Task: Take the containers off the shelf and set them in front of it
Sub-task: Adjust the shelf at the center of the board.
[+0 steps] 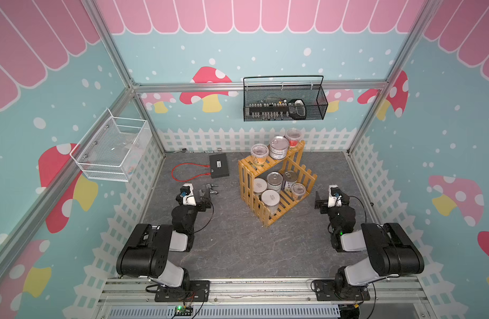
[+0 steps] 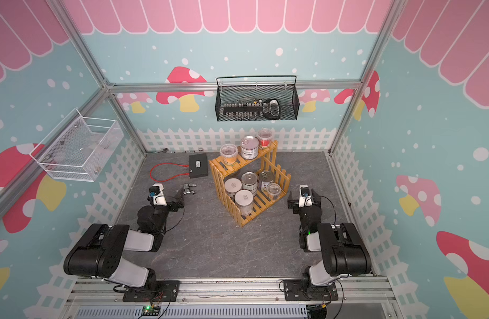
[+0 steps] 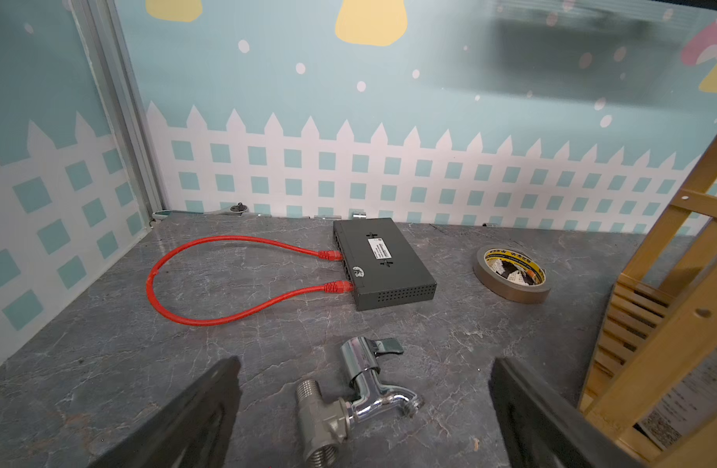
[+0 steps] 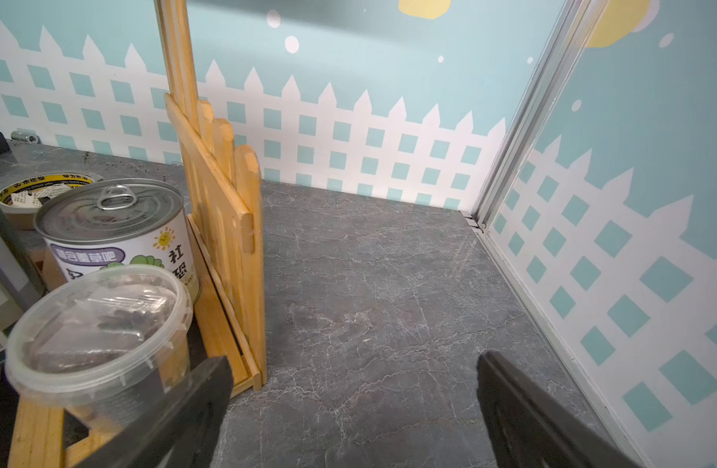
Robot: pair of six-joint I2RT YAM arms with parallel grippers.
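The honey-yellow wooden shelf (image 1: 244, 179) (image 2: 218, 176) stands mid-table, turned at an angle. Its top tier carries a clear tub (image 1: 259, 153), a pull-tab tin (image 1: 278, 147) and a red-filled tub (image 1: 293, 137). Several containers crowd the lower tier, among them two white-lidded cans (image 1: 270, 200), a labelled tin (image 4: 117, 231) and a clear tub (image 4: 101, 324). My left gripper (image 1: 203, 196) (image 3: 365, 372) is open, left of the shelf and over a faucet. My right gripper (image 1: 332, 196) (image 4: 353, 364) is open over bare table, just right of the shelf (image 4: 223, 194).
A chrome faucet (image 3: 361, 397) lies below the left fingers. A black network box (image 1: 219, 165) with a red cable loop (image 1: 182, 172) lies behind it. A tape roll (image 3: 511, 273) sits behind the shelf. A black wire basket (image 1: 284, 102) and a white mesh basket (image 1: 113, 149) hang on the walls.
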